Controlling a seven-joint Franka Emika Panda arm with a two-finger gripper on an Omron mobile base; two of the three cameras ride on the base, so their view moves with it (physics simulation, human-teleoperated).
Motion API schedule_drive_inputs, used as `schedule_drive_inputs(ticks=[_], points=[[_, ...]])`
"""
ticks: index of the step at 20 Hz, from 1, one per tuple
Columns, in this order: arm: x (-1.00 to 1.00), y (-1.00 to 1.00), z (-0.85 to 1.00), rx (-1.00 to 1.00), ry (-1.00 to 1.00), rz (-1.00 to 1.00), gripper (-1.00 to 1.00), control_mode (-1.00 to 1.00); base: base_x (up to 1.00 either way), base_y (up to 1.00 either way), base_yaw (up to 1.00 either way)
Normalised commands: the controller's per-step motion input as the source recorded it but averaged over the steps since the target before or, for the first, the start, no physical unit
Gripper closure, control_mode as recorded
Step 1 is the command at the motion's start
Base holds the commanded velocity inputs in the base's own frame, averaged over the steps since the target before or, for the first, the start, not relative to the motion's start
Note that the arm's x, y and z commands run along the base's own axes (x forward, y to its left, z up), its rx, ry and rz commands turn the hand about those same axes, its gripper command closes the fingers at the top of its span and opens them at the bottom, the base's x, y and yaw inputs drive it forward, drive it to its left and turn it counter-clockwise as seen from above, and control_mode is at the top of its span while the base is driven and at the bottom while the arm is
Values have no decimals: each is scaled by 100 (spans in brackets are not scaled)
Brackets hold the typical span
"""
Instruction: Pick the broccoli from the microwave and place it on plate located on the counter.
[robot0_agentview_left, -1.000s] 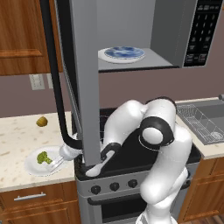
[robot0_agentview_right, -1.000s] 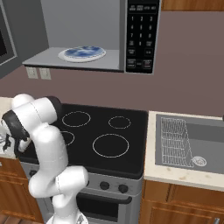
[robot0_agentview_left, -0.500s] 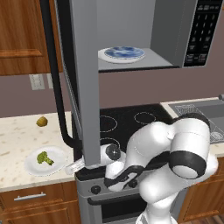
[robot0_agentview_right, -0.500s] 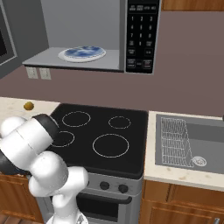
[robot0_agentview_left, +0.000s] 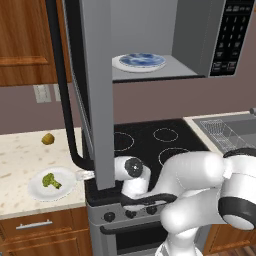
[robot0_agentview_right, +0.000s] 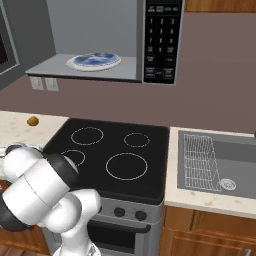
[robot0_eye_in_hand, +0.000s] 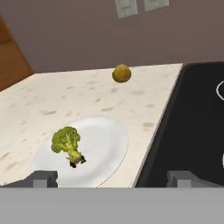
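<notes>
Hovering gripper (robot0_eye_in_hand: 112, 178), fingers spread wide and empty, low at the counter edge beside the stove.

Counts, outward from the gripper: one broccoli (robot0_eye_in_hand: 67, 143) just ahead of the left fingertip (robot0_eye_in_hand: 41, 178), lying on one plain white plate (robot0_eye_in_hand: 103, 153); the plate sits on the counter (robot0_eye_in_hand: 65, 98), close to the black stovetop (robot0_eye_in_hand: 188, 127) edge. One brownish-yellow ball (robot0_eye_in_hand: 121, 73) farther ahead on the counter, well apart from the plate. Two wall outlets (robot0_eye_in_hand: 142, 5) beyond it. Above the gripper, one microwave (robot0_agentview_left: 200, 35), door (robot0_agentview_left: 92, 85) swung open, with one blue-patterned plate (robot0_agentview_left: 139, 61) inside. Four burner rings on the stovetop; one sink (robot0_agentview_right: 222, 165) on the far side.
</notes>
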Motion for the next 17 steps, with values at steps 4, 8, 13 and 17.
schedule_drive_inputs(ticks=[4,8,13,17], points=[[25,-20,100,0,3,-23,-100,-100,0,0,0],[11,-54,99,0,3,-29,-100,-100,0,0,0],[8,-72,86,0,1,-24,-100,-100,0,0,0],[3,-93,71,0,6,-21,-100,-100,0,0,0]])
